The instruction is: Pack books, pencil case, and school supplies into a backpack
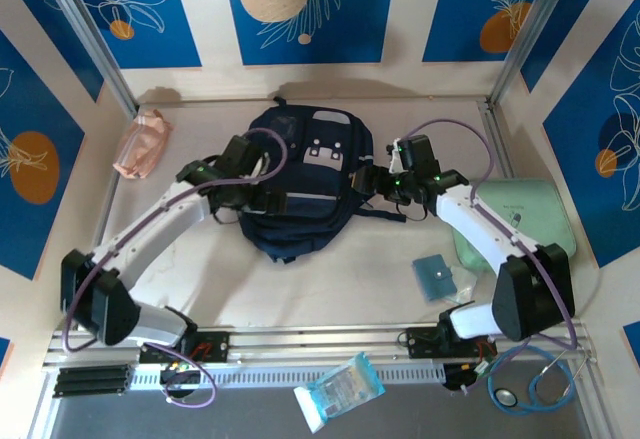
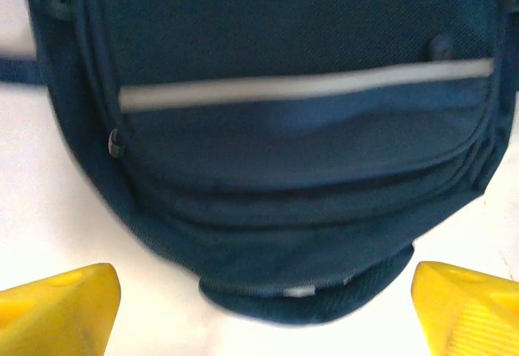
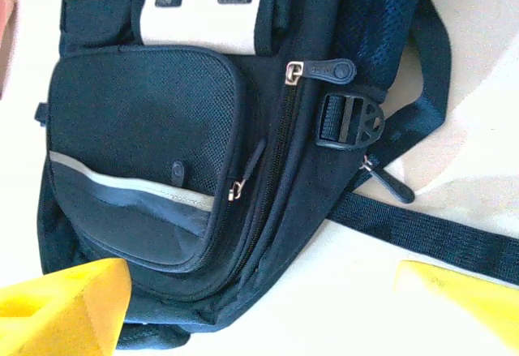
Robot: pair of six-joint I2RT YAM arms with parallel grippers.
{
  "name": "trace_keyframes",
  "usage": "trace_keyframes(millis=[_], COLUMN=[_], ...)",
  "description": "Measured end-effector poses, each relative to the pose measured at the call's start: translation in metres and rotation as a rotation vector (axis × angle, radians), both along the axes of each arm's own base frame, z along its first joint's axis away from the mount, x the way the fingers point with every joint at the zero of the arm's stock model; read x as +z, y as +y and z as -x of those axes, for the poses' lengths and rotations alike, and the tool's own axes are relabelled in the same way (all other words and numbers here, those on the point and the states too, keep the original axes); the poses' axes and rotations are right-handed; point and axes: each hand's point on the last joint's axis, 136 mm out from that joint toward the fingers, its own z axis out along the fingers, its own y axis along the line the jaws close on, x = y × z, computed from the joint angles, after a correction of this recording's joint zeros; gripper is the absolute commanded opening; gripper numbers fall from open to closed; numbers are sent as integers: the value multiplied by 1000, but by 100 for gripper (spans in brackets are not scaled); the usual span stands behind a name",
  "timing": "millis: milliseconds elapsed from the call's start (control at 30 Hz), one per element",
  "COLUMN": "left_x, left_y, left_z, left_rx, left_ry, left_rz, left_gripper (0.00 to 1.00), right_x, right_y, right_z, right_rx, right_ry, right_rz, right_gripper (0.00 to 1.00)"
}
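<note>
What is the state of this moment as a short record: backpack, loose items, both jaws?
bag: navy backpack, lying front-up mid-table
left jaws: open, facing the bag, holding nothing
right jaws: open, facing the bag's strap side, holding nothing
far left: pink pouch
right side: mint-green case, teal pad near it
near edge: wrapped packet, stethoscope

backpack [image 1: 300, 174] blocking the table centre, bare tabletop [image 1: 340, 289] open on its near side, mint-green case [image 1: 510, 214] crowding the right edge
</note>
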Motion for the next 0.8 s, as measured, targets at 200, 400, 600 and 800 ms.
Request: trace_keyframes(millis=[200,400,600,800], left_x=[-33,-75,-83,-93], left_y=[-48,-70,-74,-72], left_z=[-26,-25,-26,-27], left_rx=[-178,-434,-637,-776], left_ry=[-41,4,-23,-31], left_rz=[-158,-290,-399,-488], left_gripper=[92,89,83,68], right_x=[13,7,-2,-3], right_y=[-32,-67,-67,-66], right_z=[2,5,11,12], right_rx=[-127,-243,-249,-249], right_ry=[-31,-11,19,23], right_rz=[-14,-27,-38,-41], right_gripper=[84,84,84,84])
